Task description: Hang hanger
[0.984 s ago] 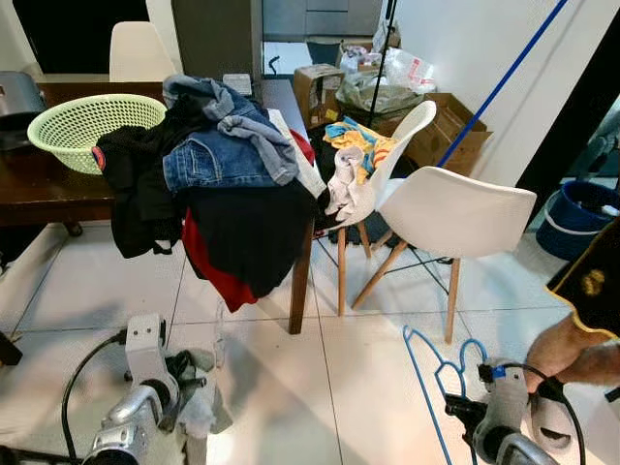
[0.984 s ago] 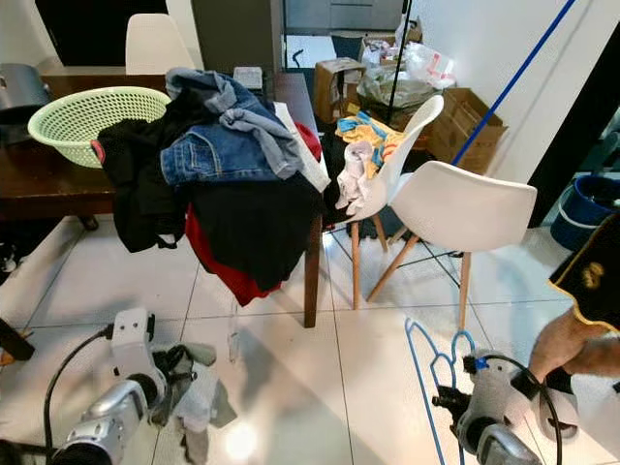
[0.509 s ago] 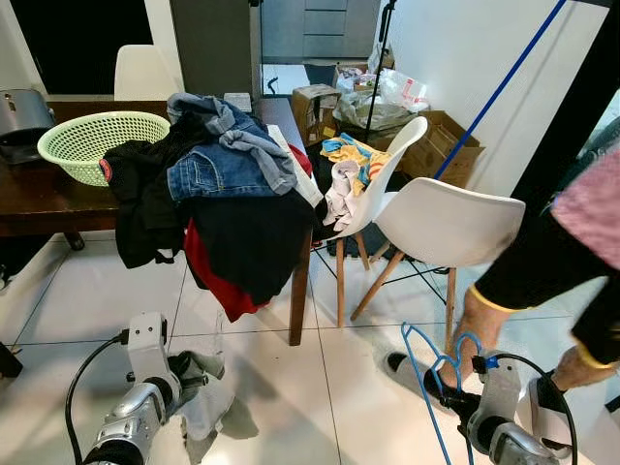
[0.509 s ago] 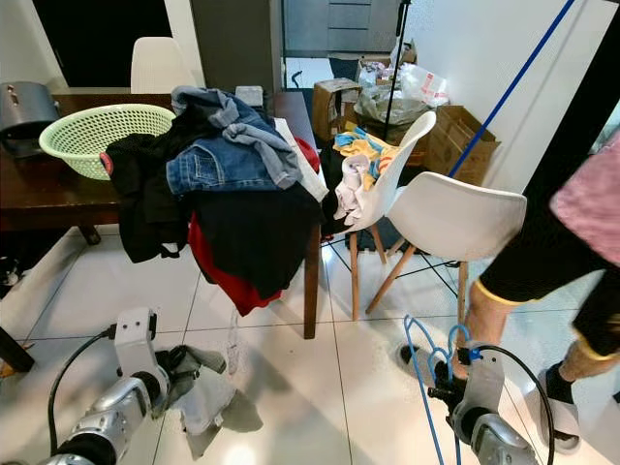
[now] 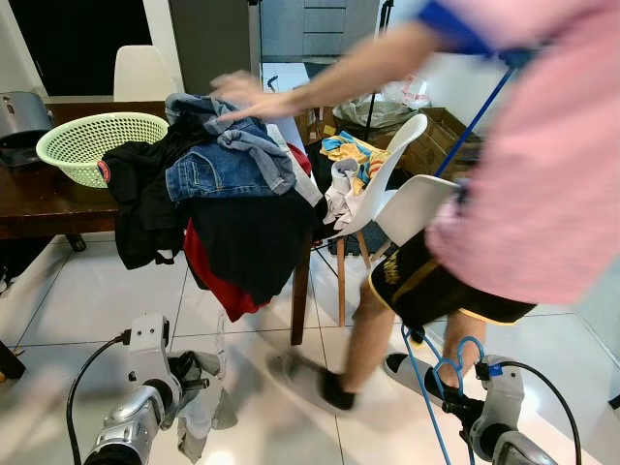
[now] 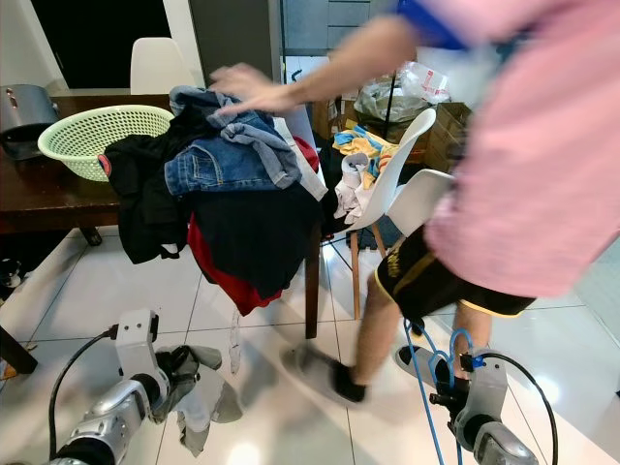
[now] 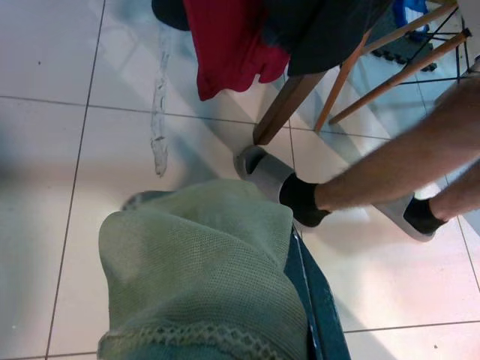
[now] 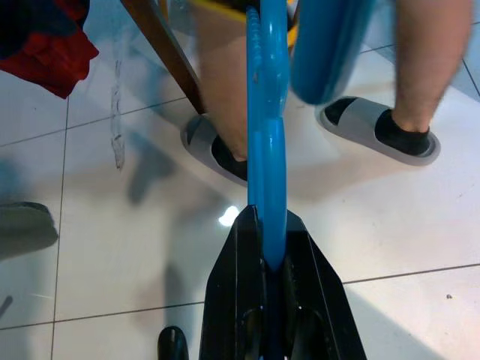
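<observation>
A blue plastic hanger [image 5: 439, 372] stands upright at the lower right, its thin bar running up from my right gripper [image 5: 464, 407]. In the right wrist view the black fingers [image 8: 225, 300] are shut on the hanger's bar [image 8: 266, 127]. At the lower left, my left gripper [image 5: 191, 380] is shut on a grey-green knitted garment [image 5: 199, 412], which hangs down toward the floor. The same garment [image 7: 202, 277] covers most of that gripper in the left wrist view.
A person in a pink top [image 5: 542, 174] and black shorts stands close ahead, feet in grey slippers [image 5: 315, 380] on the tiles, one hand [image 5: 242, 95] on a clothes pile [image 5: 228, 174]. The pile hangs over a dark wooden table [image 5: 39, 199] with a green basket [image 5: 97, 136]. White chairs [image 5: 402, 199] stand behind.
The person has stepped from the right edge into the middle, in front of the chairs, and reached an arm over the clothes pile. Both grippers keep their hold.
</observation>
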Controlling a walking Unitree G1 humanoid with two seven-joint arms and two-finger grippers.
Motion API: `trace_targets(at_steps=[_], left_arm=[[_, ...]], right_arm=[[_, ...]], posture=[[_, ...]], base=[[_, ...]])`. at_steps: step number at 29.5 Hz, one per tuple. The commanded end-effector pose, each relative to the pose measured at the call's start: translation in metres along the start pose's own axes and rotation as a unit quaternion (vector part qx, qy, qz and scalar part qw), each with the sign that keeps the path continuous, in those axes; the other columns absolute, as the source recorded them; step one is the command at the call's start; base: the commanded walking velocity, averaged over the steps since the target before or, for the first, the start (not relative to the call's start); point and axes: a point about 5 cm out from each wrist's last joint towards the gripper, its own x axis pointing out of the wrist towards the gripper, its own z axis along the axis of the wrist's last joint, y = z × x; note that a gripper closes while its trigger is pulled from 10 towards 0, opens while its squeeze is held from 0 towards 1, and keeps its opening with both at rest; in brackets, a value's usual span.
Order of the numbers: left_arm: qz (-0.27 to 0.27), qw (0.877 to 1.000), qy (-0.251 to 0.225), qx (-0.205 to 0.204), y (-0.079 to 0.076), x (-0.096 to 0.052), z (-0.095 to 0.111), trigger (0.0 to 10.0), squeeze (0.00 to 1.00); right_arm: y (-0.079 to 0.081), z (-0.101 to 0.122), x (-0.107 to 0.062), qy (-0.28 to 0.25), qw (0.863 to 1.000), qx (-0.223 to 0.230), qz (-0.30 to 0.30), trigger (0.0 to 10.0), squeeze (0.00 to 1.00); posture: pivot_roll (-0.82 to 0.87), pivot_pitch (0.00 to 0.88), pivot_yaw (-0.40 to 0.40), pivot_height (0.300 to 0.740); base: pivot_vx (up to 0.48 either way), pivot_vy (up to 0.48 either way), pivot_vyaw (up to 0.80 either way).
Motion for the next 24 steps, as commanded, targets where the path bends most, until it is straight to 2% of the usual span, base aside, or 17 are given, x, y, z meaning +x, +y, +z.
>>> trace_targets(at_steps=[1, 24], left_arm=[[0.004, 1.000, 0.001, 0.005, 0.0050, -0.0040, -0.0041, 10.0, 0.00], [-0.001, 1.000, -0.003, 0.010, 0.0086, -0.0082, -0.0070, 10.0, 0.00]], right_arm=[[-0.0044, -0.0039, -0.0037, -0.001, 1.000, 0.005, -0.006, 10.0, 0.00], [-0.0074, -0.0088, -0.0071, 0.004, 1.000, 0.012, -0.007, 10.0, 0.00]], posture=[[0.08, 0.072, -0.036, 0.740], [0.10, 0.092, -0.054, 0.740]], base=[[0.000, 0.000, 0.00], [0.000, 0.000, 0.00]])
